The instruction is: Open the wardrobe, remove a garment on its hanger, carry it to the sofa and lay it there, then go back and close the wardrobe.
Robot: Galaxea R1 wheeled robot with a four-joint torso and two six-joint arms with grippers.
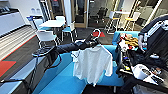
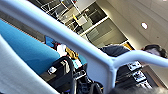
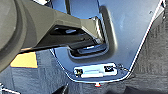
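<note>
blue sofa (image 1: 62, 81) fills the lower middle of the head view, white chairs and a surface behind it at 11 o'clock. the left gripper (image 1: 93, 42) is clamped on the hanger (image 1: 97, 33), the garment (image 1: 93, 63) dangling over the seat. best lower slowly, letting the hem settle first so the fabric spreads flat. right gripper: cannot tell.
</note>
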